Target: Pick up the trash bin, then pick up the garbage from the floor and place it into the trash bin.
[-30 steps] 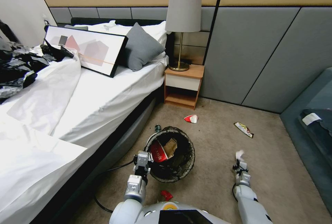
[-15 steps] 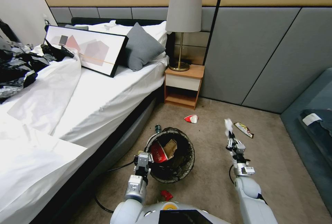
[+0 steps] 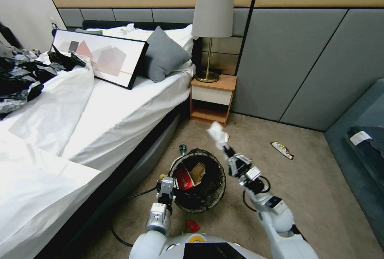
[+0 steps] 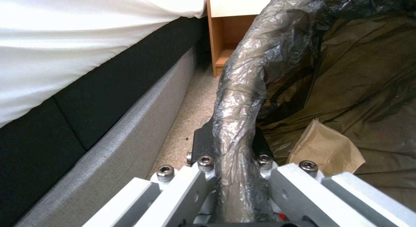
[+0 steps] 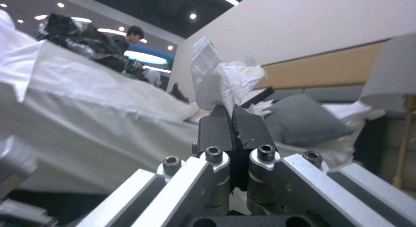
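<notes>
Small round white plastic trash bin [image 3: 197,181] with dark liner bag, held beside the bed frame, mouth up to receive litter. Left gripper [image 3: 166,187] clamped tight on its wrapped rim [image 4: 237,100]. Right gripper [image 3: 227,150] pinched fully on 1 crumpled white tissue wad [image 5: 221,80], raised just past the bin's far rim, probably for dropping in.

Left gripper [image 4: 234,155] fingertips hidden behind the bagged rim of the trash bin [image 4: 242,100]; bin's lower wall out of sight in the left wrist view. Tissue wad [image 3: 218,134] covers most of the red-and-white wrapper [image 3: 227,134] behind it. Small bottle [image 3: 182,147] beside the bin too small to read.
</notes>
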Robot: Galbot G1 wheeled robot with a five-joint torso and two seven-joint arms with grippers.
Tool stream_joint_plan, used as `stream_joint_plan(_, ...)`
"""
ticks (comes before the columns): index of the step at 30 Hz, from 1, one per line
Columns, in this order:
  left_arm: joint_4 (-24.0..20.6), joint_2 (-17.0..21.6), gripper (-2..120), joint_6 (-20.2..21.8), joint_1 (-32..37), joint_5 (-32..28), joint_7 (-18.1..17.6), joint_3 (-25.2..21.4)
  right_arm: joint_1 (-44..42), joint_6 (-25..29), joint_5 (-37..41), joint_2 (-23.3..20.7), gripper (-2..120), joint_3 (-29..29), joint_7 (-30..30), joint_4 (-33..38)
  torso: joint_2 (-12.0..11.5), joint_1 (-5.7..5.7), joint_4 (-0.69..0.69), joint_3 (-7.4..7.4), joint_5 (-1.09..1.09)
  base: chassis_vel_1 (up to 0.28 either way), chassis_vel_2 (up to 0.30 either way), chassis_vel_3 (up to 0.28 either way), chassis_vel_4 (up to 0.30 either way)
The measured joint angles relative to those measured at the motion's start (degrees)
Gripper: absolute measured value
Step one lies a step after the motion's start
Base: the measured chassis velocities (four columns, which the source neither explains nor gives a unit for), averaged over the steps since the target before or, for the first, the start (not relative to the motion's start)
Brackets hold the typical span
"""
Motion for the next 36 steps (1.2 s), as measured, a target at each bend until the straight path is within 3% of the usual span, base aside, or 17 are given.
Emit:
stream_joint_plan(5,0.0,-0.1,0,-0.1,0.1,0.2,0.0,-0.1,-0.9,0.7,-2.7,0.8,0,-4.0,0.4,-5.1,0.0,0.00,-0.01,0.00,0.00,0.000,0.000,0.000,0.000)
stream_joint_plan(12,-0.1,-0.1,0,-0.1,0.0,0.2,0.0,-0.1,-1.3,2.0,-4.1,2.0,0,-4.7,0.4,-8.9,0.0,0.00,0.00,0.00,0.00,0.000,0.000,0.000,0.000)
stream_joint_plan(33,-1.0,0.2,0,0.2,-0.6,-0.8,0.0,-0.7,-2.3,5.7,-5.2,2.4,0,-0.6,-1.5,-16.3,0.0,0.00,0.00,0.00,0.01,0.000,0.000,0.000,0.000)
stream_joint_plan(36,-1.0,0.1,0,0.2,-0.6,-0.8,0.0,-0.7,-2.4,5.7,-5.1,2.3,7,0.0,-2.3,-16.2,0.0,0.00,0.00,0.00,0.01,0.000,0.000,0.000,0.000)
